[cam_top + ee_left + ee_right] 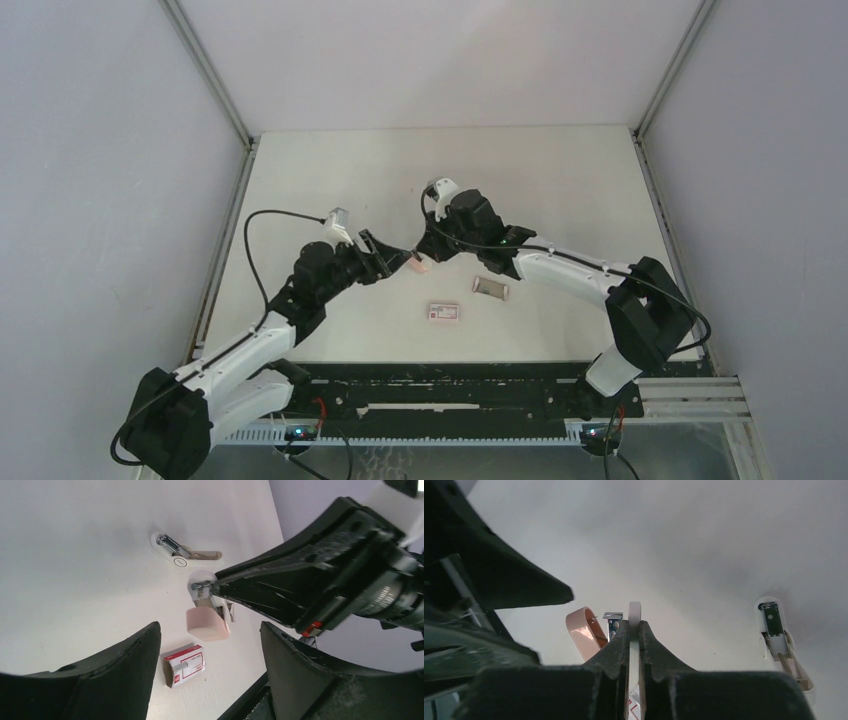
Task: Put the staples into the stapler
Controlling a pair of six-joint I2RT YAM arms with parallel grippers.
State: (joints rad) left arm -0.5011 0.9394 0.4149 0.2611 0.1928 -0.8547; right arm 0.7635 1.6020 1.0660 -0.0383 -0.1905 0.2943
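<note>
The pink stapler (418,265) hangs open well above the table, with its pink top (206,625) down and its metal channel (612,622) bare. My right gripper (426,250) is shut on the stapler's white plate (634,611); it also shows in the left wrist view (206,584). My left gripper (386,256) is open and empty, its fingers (142,650) spread on either side of the stapler. A small white box with a red label (185,666) lies on the table below, with a short grey strip at its open end. I cannot make out any other loose staples.
A small grey-tan item (490,289) lies right of the stapler; the wrist views (176,555) (774,630) show it with a white rounded base, a metal part and a tan arm. The table's black front rail (450,385) runs along the near edge.
</note>
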